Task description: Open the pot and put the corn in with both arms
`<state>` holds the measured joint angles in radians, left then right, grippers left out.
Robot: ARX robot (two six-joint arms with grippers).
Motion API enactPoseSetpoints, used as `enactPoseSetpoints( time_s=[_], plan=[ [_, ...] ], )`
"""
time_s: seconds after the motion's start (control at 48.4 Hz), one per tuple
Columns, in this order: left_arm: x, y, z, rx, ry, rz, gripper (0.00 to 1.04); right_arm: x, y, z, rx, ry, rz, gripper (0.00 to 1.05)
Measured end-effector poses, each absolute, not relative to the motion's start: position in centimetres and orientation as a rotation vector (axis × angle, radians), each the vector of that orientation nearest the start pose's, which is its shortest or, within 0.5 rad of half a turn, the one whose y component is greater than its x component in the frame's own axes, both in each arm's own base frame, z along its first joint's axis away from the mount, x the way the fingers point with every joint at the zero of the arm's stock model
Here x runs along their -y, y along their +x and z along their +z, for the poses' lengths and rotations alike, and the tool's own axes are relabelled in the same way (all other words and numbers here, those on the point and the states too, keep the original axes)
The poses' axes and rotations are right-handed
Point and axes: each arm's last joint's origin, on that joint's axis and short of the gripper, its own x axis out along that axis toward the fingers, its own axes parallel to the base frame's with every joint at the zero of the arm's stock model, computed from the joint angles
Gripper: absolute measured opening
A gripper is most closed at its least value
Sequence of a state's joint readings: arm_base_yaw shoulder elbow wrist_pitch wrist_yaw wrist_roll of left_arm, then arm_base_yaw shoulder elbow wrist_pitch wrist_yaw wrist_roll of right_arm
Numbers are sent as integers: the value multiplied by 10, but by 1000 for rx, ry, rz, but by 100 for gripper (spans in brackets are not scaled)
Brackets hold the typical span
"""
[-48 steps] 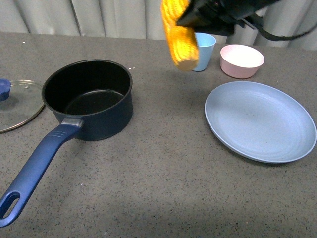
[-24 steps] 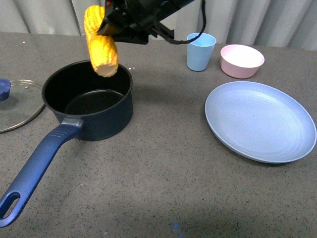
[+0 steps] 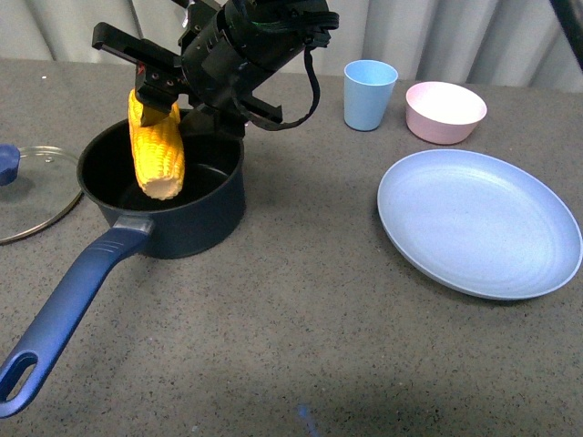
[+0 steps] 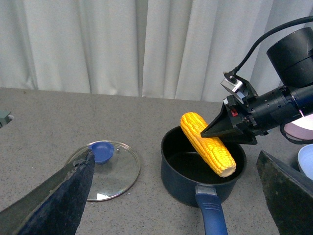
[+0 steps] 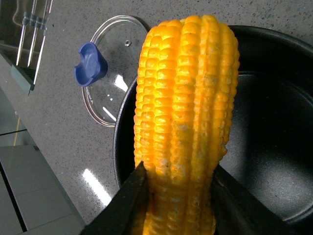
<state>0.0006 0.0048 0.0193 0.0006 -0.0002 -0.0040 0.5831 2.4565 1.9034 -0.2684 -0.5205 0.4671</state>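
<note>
The pot (image 3: 196, 214) stands open on the left, with its handle pointing to the near side. My right gripper (image 3: 155, 89) is clamped on the corn (image 3: 157, 150), which hangs tilted over the pot's mouth. My left gripper (image 4: 176, 161) is spread wide and holds nothing. The glass lid (image 3: 36, 196) lies just left of the pot.

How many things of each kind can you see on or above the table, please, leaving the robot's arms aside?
Pot: 1
Glass lid: 1
Corn cob: 1
Cup: 1
Bowl: 1
Plate: 1
Wire rack: 1
Total: 7
</note>
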Motion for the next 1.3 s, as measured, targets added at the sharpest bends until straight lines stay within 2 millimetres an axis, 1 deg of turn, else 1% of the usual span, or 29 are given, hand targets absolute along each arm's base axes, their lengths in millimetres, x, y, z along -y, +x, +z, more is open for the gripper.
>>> enactPoseSetpoints(
  time_s=[0.103,0.145,0.31,0.33,0.372,0.413,0.558,0.64,0.682,0.723,0.764,0.847,0.868,0.909,0.971,1.074,1.136,1.177,1.219,1.239,1.301],
  plan=[
    [0,97,170,15,-4,1,98,-301,433,125,-1089,364,805,51],
    [0,97,170,15,-4,1,98,-300,434,125,-1084,366,803,62],
    [0,97,170,15,-4,1,98,-295,437,125,-1070,366,784,97],
    [0,97,170,15,-4,1,98,-294,437,126,-1066,368,784,97],
    [0,97,170,15,-4,1,98,-291,436,127,-1054,367,775,95],
    [0,97,170,15,-4,1,98,-285,434,130,-1038,369,765,95],
    [0,97,170,15,-4,1,98,-262,426,148,-924,355,686,95],
    [0,97,170,15,-4,1,98,-241,422,163,-832,347,604,95],
    [0,97,170,15,-4,1,98,-224,417,175,-750,342,531,95],
    [0,97,170,15,-4,1,98,-212,412,182,-700,333,486,95],
    [0,97,170,15,-4,1,98,-202,407,187,-661,325,441,95],
    [0,97,170,15,-4,1,98,-176,392,194,-571,281,317,95],
    [0,97,170,15,-4,1,98,-172,389,195,-562,274,303,95],
    [0,97,170,15,-4,1,98,-153,374,196,-513,239,226,95],
    [0,97,170,15,-4,1,98,-133,355,193,-470,197,153,95],
    [0,97,170,15,-4,1,98,-113,331,189,-447,145,85,95],
    [0,97,170,15,-4,1,98,-100,311,187,-443,115,45,95],
    [0,97,170,15,-4,1,98,-89,291,185,-427,77,16,95],
    [0,97,170,15,-4,1,98,-80,276,184,-418,64,-4,95],
    [0,97,170,15,-4,1,98,-78,273,183,-417,59,-9,95],
    [0,97,170,15,-4,1,98,-68,256,181,-403,45,-36,95]
  ],
)
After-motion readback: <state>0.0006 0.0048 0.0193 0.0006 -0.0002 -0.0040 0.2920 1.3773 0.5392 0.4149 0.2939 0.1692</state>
